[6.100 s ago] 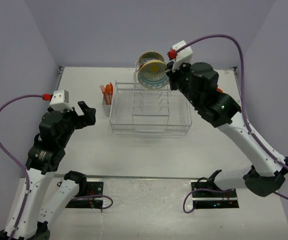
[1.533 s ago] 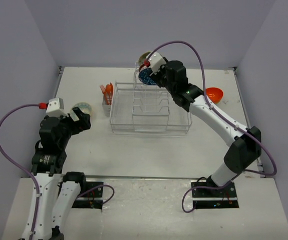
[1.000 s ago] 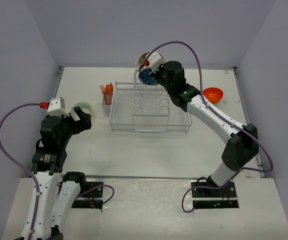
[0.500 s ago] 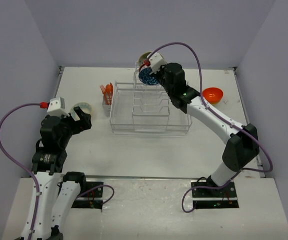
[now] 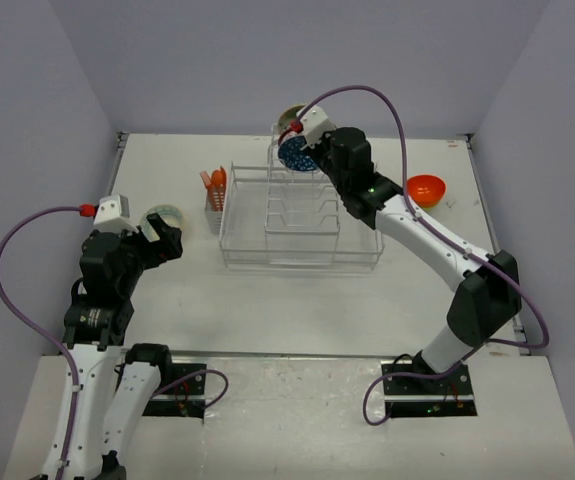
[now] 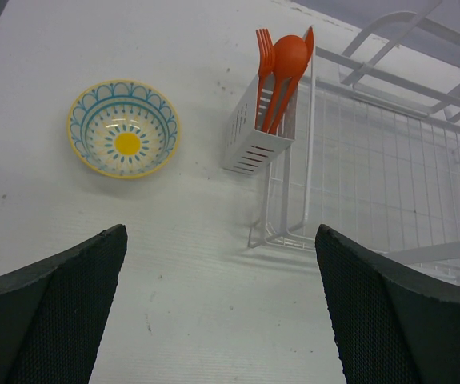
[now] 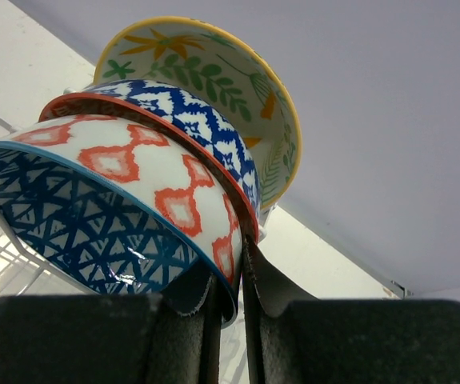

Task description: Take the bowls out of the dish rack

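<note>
The right gripper [image 7: 228, 268] holds its jaws clenched on the rim of a blue-patterned bowl [image 7: 94, 216] at the far end of the dish rack [image 5: 300, 262]. The left gripper [image 6: 218, 232], jaws released, hangs near a cream bowl [image 6: 123, 128] on the counter [image 6: 214, 320].

Dish rack [image 5: 297, 262] centred; left bowl [image 6: 123, 128] and right bowl [image 5: 427, 188] flank it; other bowls [image 5: 293, 154] in its far end

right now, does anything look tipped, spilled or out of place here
Nothing stands out. The cream blue-and-yellow patterned bowl and plain orange bowl sit upright on the table; orange plastic utensils stand in the white slotted cutlery holder.
</note>
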Motion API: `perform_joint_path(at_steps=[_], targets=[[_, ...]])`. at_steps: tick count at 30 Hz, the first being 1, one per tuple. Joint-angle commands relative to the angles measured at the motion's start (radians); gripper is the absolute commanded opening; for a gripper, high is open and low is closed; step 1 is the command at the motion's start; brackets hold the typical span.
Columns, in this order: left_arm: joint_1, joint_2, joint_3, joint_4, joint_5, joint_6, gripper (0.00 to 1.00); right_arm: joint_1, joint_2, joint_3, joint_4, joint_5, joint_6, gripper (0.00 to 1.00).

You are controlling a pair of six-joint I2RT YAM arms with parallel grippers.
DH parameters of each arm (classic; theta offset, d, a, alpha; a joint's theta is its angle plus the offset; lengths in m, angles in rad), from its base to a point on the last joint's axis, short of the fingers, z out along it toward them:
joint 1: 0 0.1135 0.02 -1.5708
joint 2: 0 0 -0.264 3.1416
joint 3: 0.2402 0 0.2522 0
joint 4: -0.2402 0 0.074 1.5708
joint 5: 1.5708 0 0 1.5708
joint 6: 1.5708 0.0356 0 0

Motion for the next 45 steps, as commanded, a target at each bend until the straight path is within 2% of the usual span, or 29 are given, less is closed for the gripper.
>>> perform_joint_path(at_steps=[1,15,35,40,45], targets=[[-0.008,-0.011,-0.005,0.040,-0.002,0.017,1.00,0.011,-0.095,0.059,0.008,0.006,0.034,0.00],[-0.007,-0.009,-0.008,0.043,-0.005,0.016,1.00,0.009,-0.111,0.083,0.005,0.006,0.051,0.00],[-0.007,-0.014,-0.011,0.047,-0.006,0.014,1.00,-0.021,-0.188,0.102,-0.087,-0.086,0.134,0.00],[-0.007,-0.014,-0.011,0.046,-0.005,0.016,1.00,-0.080,-0.276,0.106,-0.177,-0.157,0.314,0.00],[-0.007,-0.014,-0.011,0.047,-0.003,0.016,1.00,-0.221,-0.405,0.041,-0.240,-0.192,0.551,0.00]])
